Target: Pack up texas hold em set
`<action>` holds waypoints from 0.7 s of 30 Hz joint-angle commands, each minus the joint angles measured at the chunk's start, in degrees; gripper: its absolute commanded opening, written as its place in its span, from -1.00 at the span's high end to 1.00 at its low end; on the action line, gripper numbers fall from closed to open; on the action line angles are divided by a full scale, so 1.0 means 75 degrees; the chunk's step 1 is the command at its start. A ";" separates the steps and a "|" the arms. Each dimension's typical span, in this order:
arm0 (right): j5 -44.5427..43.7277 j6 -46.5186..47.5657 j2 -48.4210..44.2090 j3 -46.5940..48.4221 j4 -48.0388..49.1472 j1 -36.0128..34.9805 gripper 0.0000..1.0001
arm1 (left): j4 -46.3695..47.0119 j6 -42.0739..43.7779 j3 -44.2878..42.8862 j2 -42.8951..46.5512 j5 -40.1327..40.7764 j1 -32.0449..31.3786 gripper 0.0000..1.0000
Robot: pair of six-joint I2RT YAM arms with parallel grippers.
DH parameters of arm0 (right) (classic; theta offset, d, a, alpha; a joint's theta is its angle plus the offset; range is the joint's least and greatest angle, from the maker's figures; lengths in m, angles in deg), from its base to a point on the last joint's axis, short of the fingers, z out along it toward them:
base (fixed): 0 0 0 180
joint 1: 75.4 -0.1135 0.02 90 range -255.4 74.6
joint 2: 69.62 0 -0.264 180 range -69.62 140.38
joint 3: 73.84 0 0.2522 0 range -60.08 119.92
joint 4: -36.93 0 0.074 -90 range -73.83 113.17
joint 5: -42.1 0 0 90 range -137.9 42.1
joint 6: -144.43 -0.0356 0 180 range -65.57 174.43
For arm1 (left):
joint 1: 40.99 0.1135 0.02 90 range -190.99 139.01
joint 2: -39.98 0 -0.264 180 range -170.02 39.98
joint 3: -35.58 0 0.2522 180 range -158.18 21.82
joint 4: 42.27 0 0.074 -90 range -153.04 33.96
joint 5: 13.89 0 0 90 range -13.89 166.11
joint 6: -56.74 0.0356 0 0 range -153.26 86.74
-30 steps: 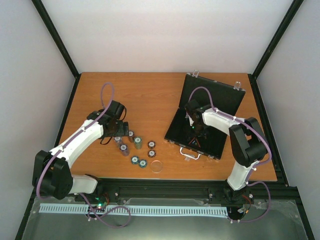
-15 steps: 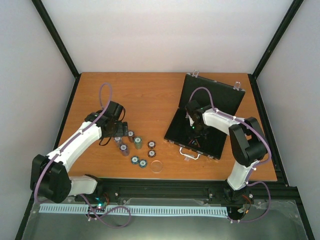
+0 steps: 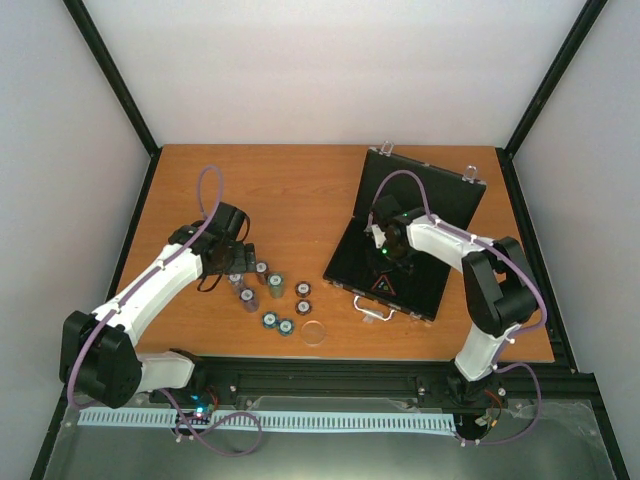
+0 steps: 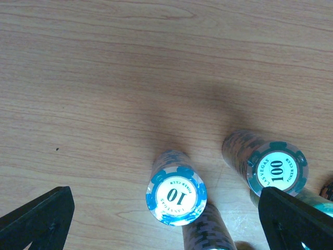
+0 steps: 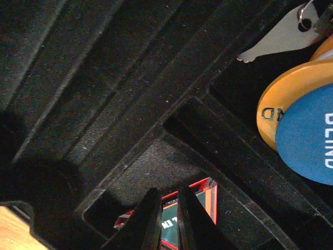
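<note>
Top view: the black case (image 3: 440,205) lies open on the right half of the table (image 3: 300,190) with its lid tilted back. The chip stacks (image 3: 272,290) stand in a loose cluster at left centre, reaching close to the case, and a pale disc (image 3: 314,332) lies near the front edge. The left gripper (image 3: 235,262) hangs just over the far stacks of the cluster; the right gripper (image 3: 385,268) is down inside the case base. Left wrist view: the fingers (image 4: 39,219) stand fully wide, bracketing the stack marked 10 (image 4: 176,195), while the stack marked 100 (image 4: 276,167) sits just beside the other finger. Judged step: pick up one stack. Centre the 10 stack between the fingers and keep the finger on that side clear of the 100 stack before descending; grip low and squarely so the column does not shear. Right wrist view: the fingers (image 5: 150,221) are drawn nearly together, a slit between them, over a recess holding a red-edged token (image 5: 200,194); whether they pinch anything cannot be told. A blue disc (image 5: 307,140), an orange disc (image 5: 278,101) and a key (image 5: 281,34) lie in the adjoining compartment. Lift this arm straight up before the left one brings chips across.
</note>
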 commanded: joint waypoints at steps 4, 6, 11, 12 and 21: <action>0.0148 0.0138 -0.0276 0.0226 -0.0075 -0.0043 0.75 | 0.0008 -0.0122 -0.0018 0.0149 0.0106 -0.0029 -0.99; 0.0130 0.0152 -0.0295 0.0206 -0.0098 -0.0042 0.74 | 0.0008 -0.0122 -0.0011 0.0167 0.0107 -0.0029 -0.99; 0.0999 0.0210 -0.0083 0.0066 0.0124 -0.0044 0.72 | 0.0015 -0.0144 0.0035 0.0187 0.0097 -0.0029 -0.99; 0.1028 0.0174 0.0022 0.0013 0.0198 -0.0044 0.73 | 0.0020 -0.0145 0.0038 0.0185 0.0096 -0.0029 -0.99; -0.0372 0.0089 0.0589 -0.0166 -0.0030 -0.0034 0.72 | -0.0051 -0.0165 0.0102 0.0316 0.0178 -0.0029 -0.99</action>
